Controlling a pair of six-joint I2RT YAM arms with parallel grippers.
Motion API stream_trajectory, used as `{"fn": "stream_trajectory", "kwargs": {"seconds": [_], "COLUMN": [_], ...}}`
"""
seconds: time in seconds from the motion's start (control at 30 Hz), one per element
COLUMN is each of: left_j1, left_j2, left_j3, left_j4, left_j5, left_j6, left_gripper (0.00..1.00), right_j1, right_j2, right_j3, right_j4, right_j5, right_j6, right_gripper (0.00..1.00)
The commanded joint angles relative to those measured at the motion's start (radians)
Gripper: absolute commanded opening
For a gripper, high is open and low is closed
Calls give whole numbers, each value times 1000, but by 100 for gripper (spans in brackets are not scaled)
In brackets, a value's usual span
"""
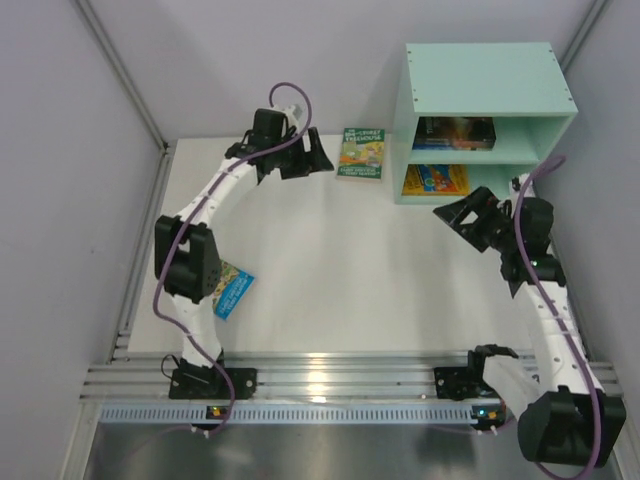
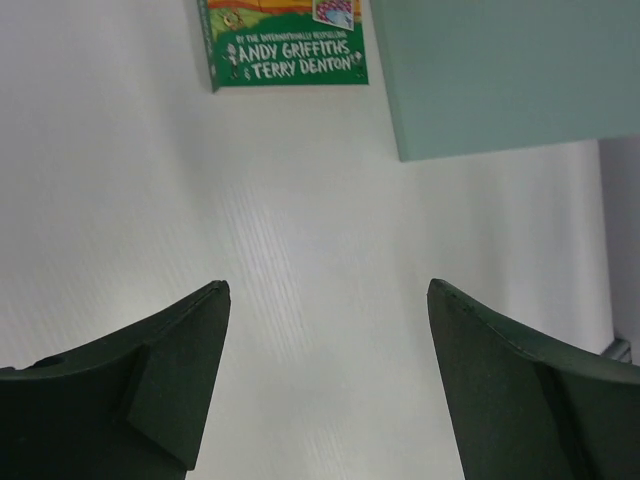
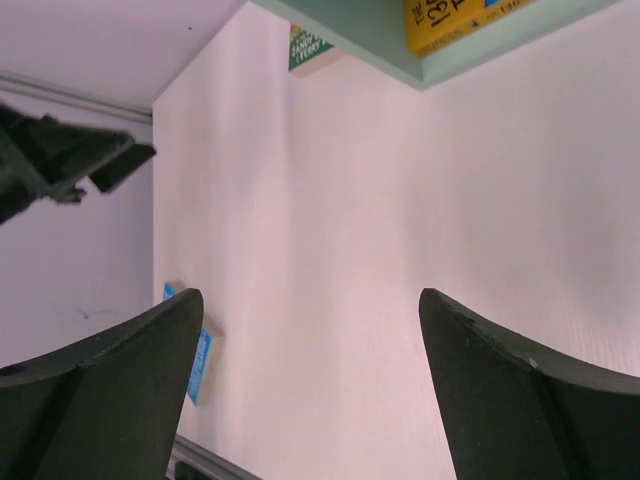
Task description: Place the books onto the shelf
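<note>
The job looks partly done: the shelf already has dark books in its upper compartment and a yellow book in the lower one, while two more lie out on the worktop. The green book lies flat just beside the shelf's left wall. The light blue book lies well apart from it near the front left, partly hidden under the elbow of the left arm. The left pincer hangs just short of the green book, its jaws wide apart with nothing between them. The right pincer hovers near the mouth of the lower compartment, likewise spread wide and empty. I judge the step in hand to be the left arm's reach for the green book. The next move calls for coming forward over the cover, lowering, and catching one edge of a thin, flat paperback, which may slide instead of lifting; it must then be carried round to the shelf's open front without knocking the wall. The foot of the green cover reads "BY THE INTERNATIONALLY BESTSELLING ANDY GRIFFITHS & TERRY DENTON"; from above its title seems to end in "TREEHOUSE"; the yellow cover shows a large "13", the rest too small to read
</note>
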Motion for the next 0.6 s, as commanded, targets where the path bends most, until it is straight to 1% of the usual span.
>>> {"fn": "stream_trajectory", "kwargs": {"seconds": [0.0, 0.07, 0.1, 0.13, 0.17, 0.2, 0.3, 0.37, 0.47, 0.53, 0.57], "left_j1": [16, 19, 22, 22, 23, 23, 23, 23, 23, 23, 22], "left_j2": [169, 248, 327, 366, 404, 475, 581, 607, 638, 630, 618], "left_j3": [154, 211, 275, 311, 376, 407, 510, 517, 505, 471, 414], "left_j4": [33, 60, 61, 59, 59, 61, 77, 119, 171, 249, 295], "left_j5": [-11, -16, -23, -28, -42, -46, -31, -22, -66, -64, -50], "left_j6": [103, 114, 117, 123, 134, 137, 143, 152, 165, 166, 162], "left_gripper": [84, 83, 83, 83, 83, 83, 83, 83, 82, 81, 80], "right_j1": [-7, -1, 1, 1, 1, 1, 2, 2, 2, 2, 2], "right_j2": [-85, -113, -121, -130, -133, -136, -139, -131, -114, -108, -108], "right_j3": [-55, -78, -102, -110, -115, -116, -112, -109, -104, -112, -115], "right_j4": [21, 53, 62, 70, 66, 63, 50, 49, 50, 59, 67], "right_j5": [-46, -49, -49, -43, -38, -34, -32, -32, -29, -23, -18], "right_j6": [-60, -57, -63, -70, -78, -87, -109, -119, -118, -113, -113], "right_gripper": [89, 88, 88, 88, 88, 88, 88, 88, 87, 87, 87]}}
